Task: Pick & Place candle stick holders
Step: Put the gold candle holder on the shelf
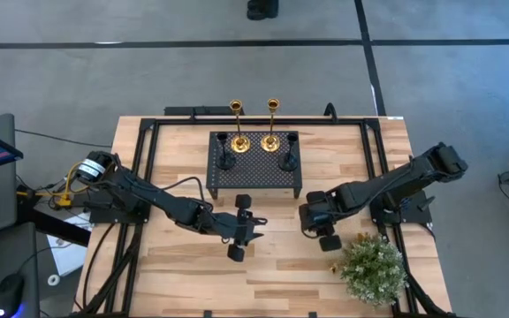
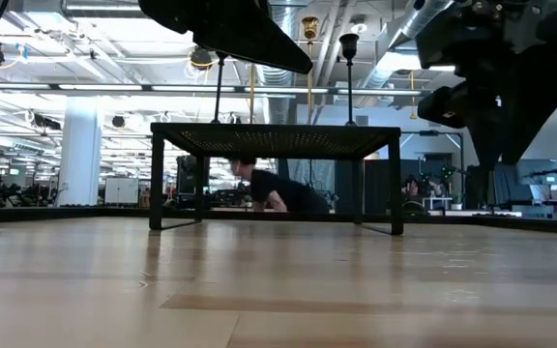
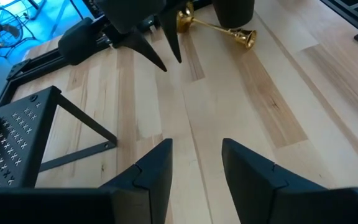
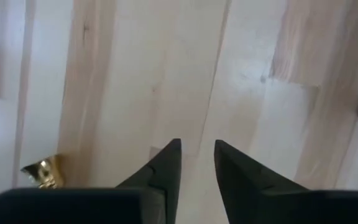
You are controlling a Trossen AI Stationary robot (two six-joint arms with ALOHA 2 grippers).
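Two tall gold holders (image 1: 237,125) (image 1: 272,124) and two short black holders (image 1: 224,159) (image 1: 287,161) stand by their bases on the black perforated stand (image 1: 254,177). The short gold holder (image 3: 219,28) lies on its side on the table, also showing in the high view (image 1: 334,267) and the right wrist view (image 4: 42,171). My left gripper (image 1: 239,231) is open and empty over bare table in front of the stand; its own view shows the gap between its fingertips (image 3: 196,158). My right gripper (image 1: 322,231) is open by a narrow gap (image 4: 197,158), low over the table beside the fallen holder.
A green bushy plant (image 1: 374,269) stands at the near right, close to the fallen holder. A black frame (image 1: 144,159) runs along the table's edges. There is bare wood in front of the stand. A person (image 2: 278,188) shows in the room beyond the table.
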